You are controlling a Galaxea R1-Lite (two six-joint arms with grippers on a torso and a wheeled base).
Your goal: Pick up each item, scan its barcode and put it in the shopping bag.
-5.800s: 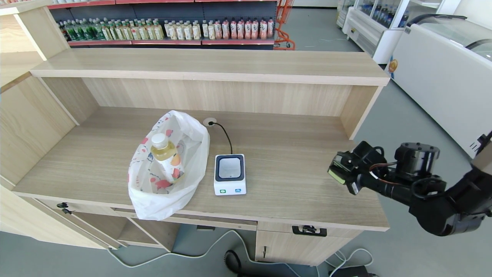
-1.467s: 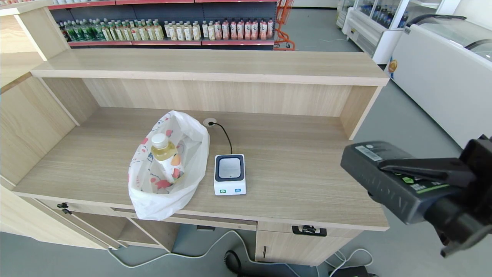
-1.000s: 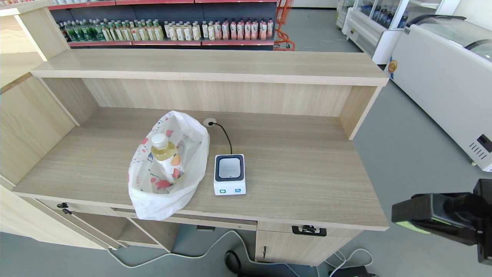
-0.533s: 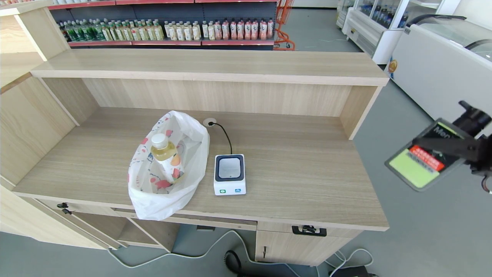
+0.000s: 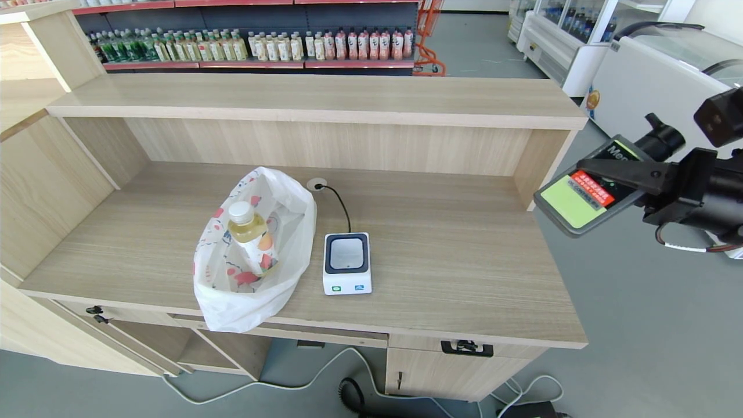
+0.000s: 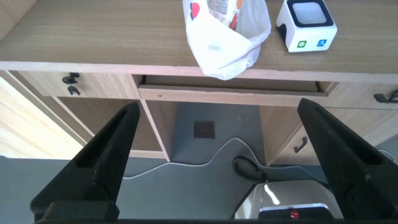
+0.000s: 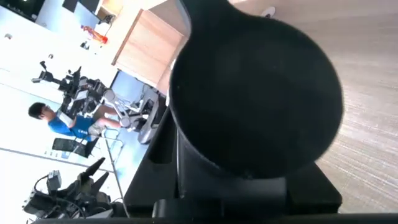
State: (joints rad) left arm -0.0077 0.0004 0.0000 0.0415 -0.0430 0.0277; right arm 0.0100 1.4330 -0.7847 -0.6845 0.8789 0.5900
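My right gripper (image 5: 592, 180) is shut on a dark bottle (image 5: 574, 203) with a green and red label, held tilted in the air just off the counter's right end. In the right wrist view the bottle's round black end (image 7: 255, 106) sits close before the camera. The white barcode scanner (image 5: 346, 262) rests mid-counter, its cable running back to a hole. Left of it stands the white patterned shopping bag (image 5: 255, 255) with a yellow drink bottle (image 5: 249, 235) upright inside. My left gripper (image 6: 224, 162) hangs open out in front of the counter, above its top, facing the bag (image 6: 227, 31) and scanner (image 6: 306, 23).
The wooden counter (image 5: 453, 255) has a raised back shelf (image 5: 319, 96) and side walls. A drawer and cupboard handles line its front (image 5: 466, 347). White freezers (image 5: 667, 98) stand at the right; cables lie on the floor below.
The right arm has swung the dark bottle from low by the counter's front right corner up and left, level with the counter's right end. Bag, drink and scanner have not moved.
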